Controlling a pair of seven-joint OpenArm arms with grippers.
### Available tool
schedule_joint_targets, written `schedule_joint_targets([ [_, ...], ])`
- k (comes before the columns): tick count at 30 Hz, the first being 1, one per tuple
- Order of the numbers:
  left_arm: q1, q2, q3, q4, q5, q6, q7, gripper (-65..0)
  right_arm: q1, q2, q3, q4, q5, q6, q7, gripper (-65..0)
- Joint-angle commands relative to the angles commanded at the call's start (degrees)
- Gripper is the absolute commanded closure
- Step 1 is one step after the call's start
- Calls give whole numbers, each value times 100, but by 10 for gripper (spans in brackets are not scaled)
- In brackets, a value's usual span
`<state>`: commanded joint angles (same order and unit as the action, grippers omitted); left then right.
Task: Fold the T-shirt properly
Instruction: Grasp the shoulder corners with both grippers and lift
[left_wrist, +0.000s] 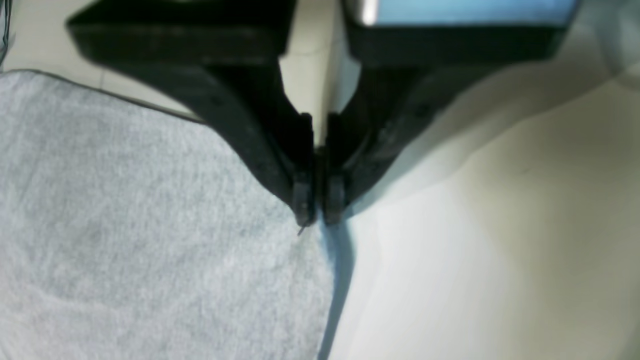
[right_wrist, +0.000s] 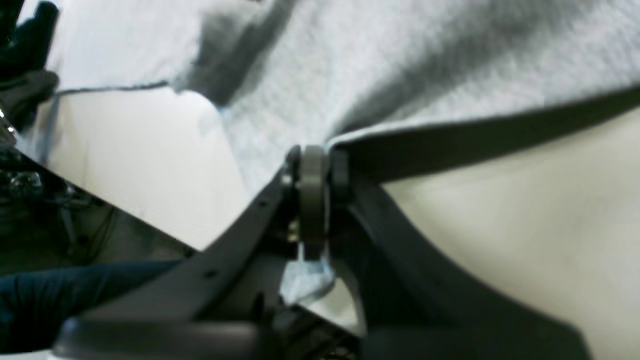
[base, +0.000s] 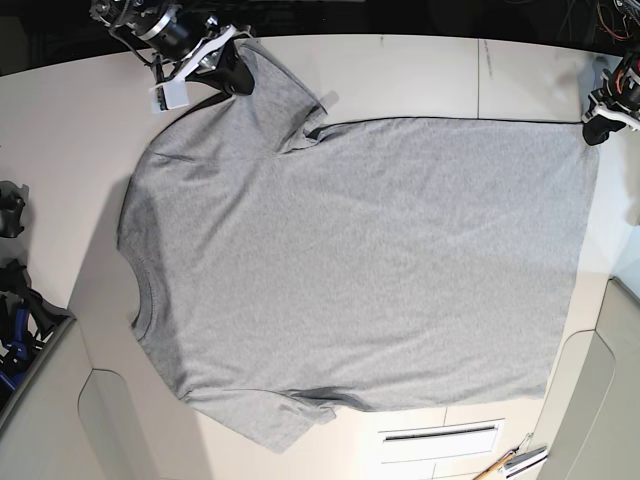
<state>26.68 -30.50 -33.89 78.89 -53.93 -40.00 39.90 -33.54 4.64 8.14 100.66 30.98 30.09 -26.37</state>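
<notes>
The heather-grey T-shirt (base: 350, 260) lies flat on the pale table (base: 60, 130), plain side up, neck to the left and hem to the right. My right gripper (base: 235, 78) is at the far sleeve. In the right wrist view it (right_wrist: 312, 167) is shut on the sleeve's edge, with the grey cloth (right_wrist: 400, 65) pulled up into folds. My left gripper (base: 597, 125) is at the far hem corner. In the left wrist view its fingertips (left_wrist: 316, 212) are pressed together on the corner of the cloth (left_wrist: 150, 225). No lettering shows.
Black clamps (base: 10, 212) and a blue-handled tool (base: 12, 345) sit at the table's left edge. A pencil-like tool (base: 512, 462) lies at the front right, beside a slotted panel (base: 440, 433). Bare tabletop (left_wrist: 500, 250) lies right of the hem.
</notes>
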Motion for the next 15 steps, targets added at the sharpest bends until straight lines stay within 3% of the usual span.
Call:
schedule_joint_targets([
  [4, 0, 0, -81, 299, -254, 0, 44, 0, -46, -9, 376, 267, 492, 197, -199, 0],
  [10, -44, 2, -332, 595, -267, 0, -7, 0, -20, -101, 927, 879, 750, 195, -219, 0],
  [15, -374, 4, -391, 595, -262, 0, -2, 0, 332, -103, 1001, 997, 743, 186, -221, 0],
])
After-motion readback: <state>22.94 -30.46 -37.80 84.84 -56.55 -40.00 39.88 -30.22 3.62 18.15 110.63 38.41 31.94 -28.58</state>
